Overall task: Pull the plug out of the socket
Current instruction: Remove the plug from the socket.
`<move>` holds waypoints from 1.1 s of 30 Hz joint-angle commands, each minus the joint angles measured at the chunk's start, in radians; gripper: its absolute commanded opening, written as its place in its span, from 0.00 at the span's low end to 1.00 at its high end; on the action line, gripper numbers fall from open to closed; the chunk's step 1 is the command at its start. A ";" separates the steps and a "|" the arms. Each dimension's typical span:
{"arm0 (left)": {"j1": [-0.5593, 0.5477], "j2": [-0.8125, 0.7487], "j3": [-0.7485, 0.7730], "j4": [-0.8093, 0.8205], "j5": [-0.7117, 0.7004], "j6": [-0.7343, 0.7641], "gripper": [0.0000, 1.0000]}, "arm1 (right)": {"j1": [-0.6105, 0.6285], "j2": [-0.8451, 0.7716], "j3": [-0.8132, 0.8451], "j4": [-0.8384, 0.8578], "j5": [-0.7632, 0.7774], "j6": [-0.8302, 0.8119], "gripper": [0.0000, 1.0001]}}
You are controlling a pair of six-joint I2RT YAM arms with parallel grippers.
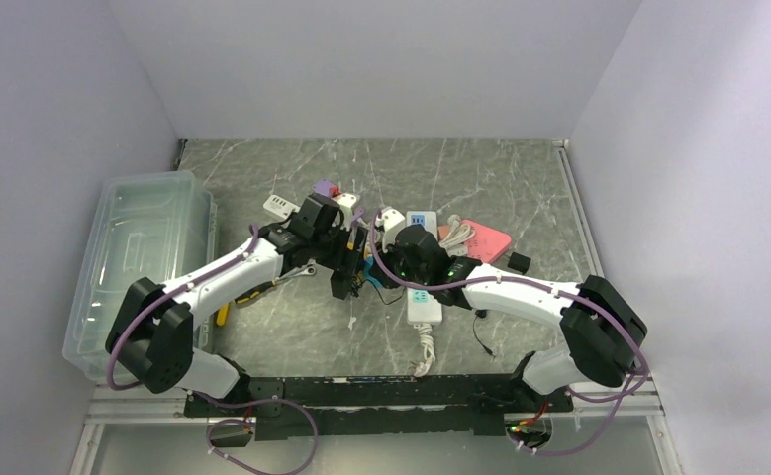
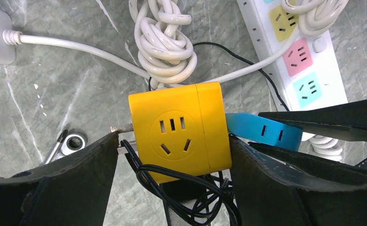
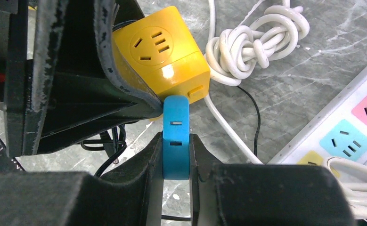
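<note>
Plug (image 3: 175, 129) pinched, socket (image 2: 179, 134) held
Fingers of the right gripper (image 3: 175, 146) are clamped on the blue plug, which sits in the side of the yellow cube socket above the bench (image 2: 54, 94). The left gripper (image 2: 173, 141) has its fingers closed on the cube, one touching the plug side, the other the opposite face.

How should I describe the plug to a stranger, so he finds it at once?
Above the grey marble table, find the yellow cube socket. A plug sticks out of its side, held by the right gripper. Nearby cables are white or black; it is bright blue.
</note>
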 commanded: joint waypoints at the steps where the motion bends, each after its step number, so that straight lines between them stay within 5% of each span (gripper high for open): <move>1: -0.003 0.018 0.039 0.006 -0.008 0.015 0.70 | 0.009 -0.044 0.034 0.160 -0.062 -0.011 0.00; 13: -0.003 -0.015 0.036 -0.034 0.052 0.157 0.33 | -0.023 -0.071 -0.017 0.183 -0.075 -0.111 0.01; 17: -0.003 -0.022 0.041 -0.040 0.128 0.179 0.36 | -0.066 -0.089 -0.059 0.230 -0.168 -0.125 0.09; 27: 0.021 -0.007 0.052 -0.045 0.190 0.135 0.02 | -0.114 -0.089 -0.127 0.327 -0.222 -0.106 0.45; 33: 0.093 -0.029 0.040 -0.019 0.283 0.099 0.00 | -0.118 -0.070 -0.134 0.345 -0.209 -0.097 0.58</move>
